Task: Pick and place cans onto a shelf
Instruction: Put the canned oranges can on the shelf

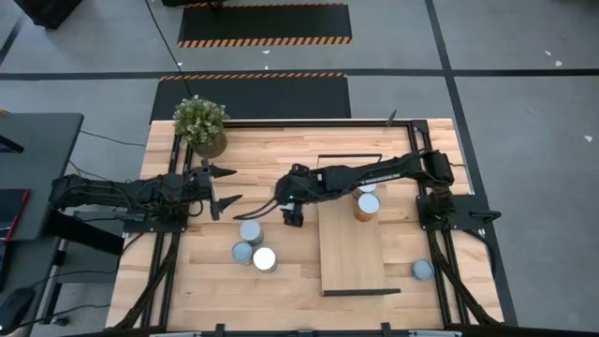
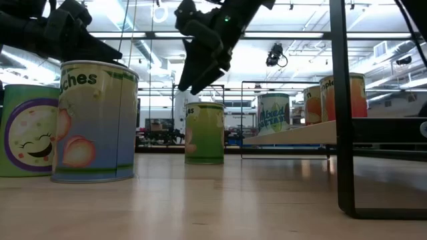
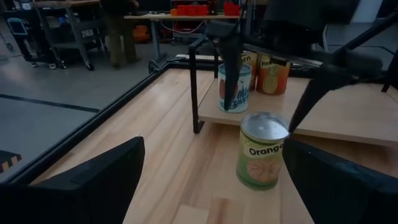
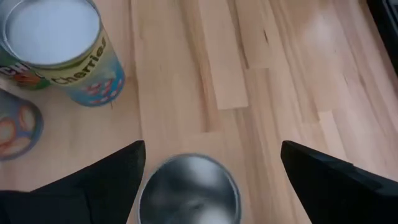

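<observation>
The shelf [image 1: 351, 248] lies right of centre in the high view with two cans [image 1: 366, 204] at its upper end. Left of it, the right gripper [image 1: 293, 217] hovers wide open, empty, above an orange can [image 3: 261, 150]. The left gripper [image 1: 227, 187] waits open, centre-left.

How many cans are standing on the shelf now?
3, all upright on the shelf: a blue-green can standing alone, then a smaller-looking orange can and a peach-coloured can close together. The arm may hide another from above.
</observation>
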Controlling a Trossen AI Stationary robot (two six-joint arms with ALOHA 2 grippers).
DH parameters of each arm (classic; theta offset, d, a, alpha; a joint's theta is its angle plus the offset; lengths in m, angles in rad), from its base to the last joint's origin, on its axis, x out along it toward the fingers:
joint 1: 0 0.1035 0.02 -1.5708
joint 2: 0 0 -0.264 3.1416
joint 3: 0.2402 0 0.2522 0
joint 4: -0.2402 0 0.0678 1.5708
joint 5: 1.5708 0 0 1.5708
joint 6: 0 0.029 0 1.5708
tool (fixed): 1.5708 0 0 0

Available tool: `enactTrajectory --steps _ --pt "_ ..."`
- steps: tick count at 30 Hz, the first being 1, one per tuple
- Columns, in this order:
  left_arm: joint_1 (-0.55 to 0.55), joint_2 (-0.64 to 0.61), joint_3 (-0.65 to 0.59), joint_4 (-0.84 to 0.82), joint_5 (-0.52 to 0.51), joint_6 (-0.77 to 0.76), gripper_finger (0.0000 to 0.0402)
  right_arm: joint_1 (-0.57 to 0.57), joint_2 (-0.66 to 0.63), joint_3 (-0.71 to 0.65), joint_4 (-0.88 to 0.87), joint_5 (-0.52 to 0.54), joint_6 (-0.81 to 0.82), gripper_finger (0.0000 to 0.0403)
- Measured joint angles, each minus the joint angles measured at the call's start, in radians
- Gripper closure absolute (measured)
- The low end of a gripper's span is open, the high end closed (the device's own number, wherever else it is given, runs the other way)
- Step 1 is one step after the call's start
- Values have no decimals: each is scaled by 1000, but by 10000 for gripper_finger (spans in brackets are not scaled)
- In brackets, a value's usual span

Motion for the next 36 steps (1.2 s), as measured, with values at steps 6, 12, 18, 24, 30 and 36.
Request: enactTrajectory --steps 6,12,18,24,30,36 --pt "0 0 0 -13 -3 2 15 -8 41 27 -44 -15 -25 20" --pt "0 0 0 -20 -3 6 15 -9 71 24 -86 -28 -26 22" --pt "0 2 0 -17 -3 10 15 -13 95 22 -149 -53 -23 29" --pt "0 15 0 -13 -16 10 15 -14 104 23 -156 -53 4 44" --pt "0 34 0 -12 -21 10 15 -13 104 23 -156 -61 28 84" --pt "0 39 0 -11 -29 16 15 16 101 152 -323 -61 64 82"
